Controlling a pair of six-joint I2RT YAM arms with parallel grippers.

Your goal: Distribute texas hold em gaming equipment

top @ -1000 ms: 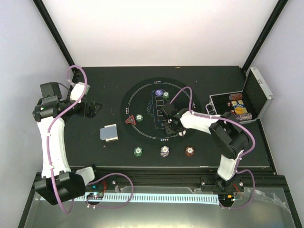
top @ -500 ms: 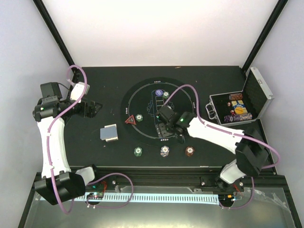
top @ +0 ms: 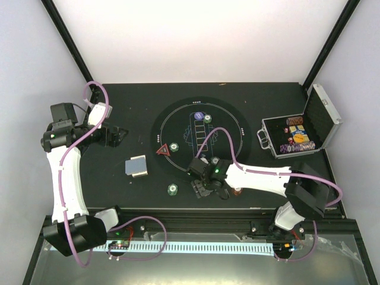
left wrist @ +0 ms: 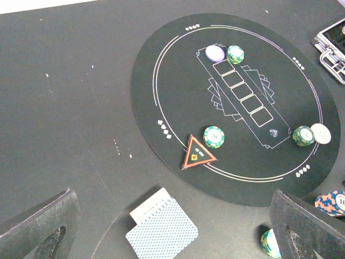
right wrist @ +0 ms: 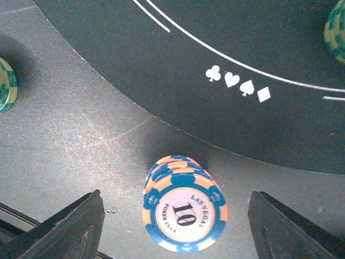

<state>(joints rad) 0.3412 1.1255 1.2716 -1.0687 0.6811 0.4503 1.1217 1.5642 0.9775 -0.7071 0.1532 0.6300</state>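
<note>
From above, our right tool [top: 205, 187] hangs low over the bare counter [top: 136, 107], just off the near edge of the round mat [top: 172, 122], with its arm reaching in from the right; what lies under it is hidden here. Our left tool [top: 117, 135] sits well apart at the far left, so the right arm is plainly the nearer one. The playing cards [top: 136, 166] lie between the two arms, and a lone green chip [top: 172, 189] rests just left of the right tool

In the left wrist view, the left tool's fingers [left wrist: 38, 229] are spread wide and grip nothing. Beyond them we see the cards, the red triangle marker [left wrist: 198, 155] on the mat's rim, and a stack of orange-and-blue chips [left wrist: 333, 202] at the right edge, off the mat

In the right wrist view, that stack stands upright straight below the right tool, about midway between its two fingers [right wrist: 59, 229], which stand wide on either side and touch nothing. Being round, it gives no long axis to line up. We judge the coming move turns on that centring: closing would take the stack squarely, lifting would leave it just outside the mat's line
</note>
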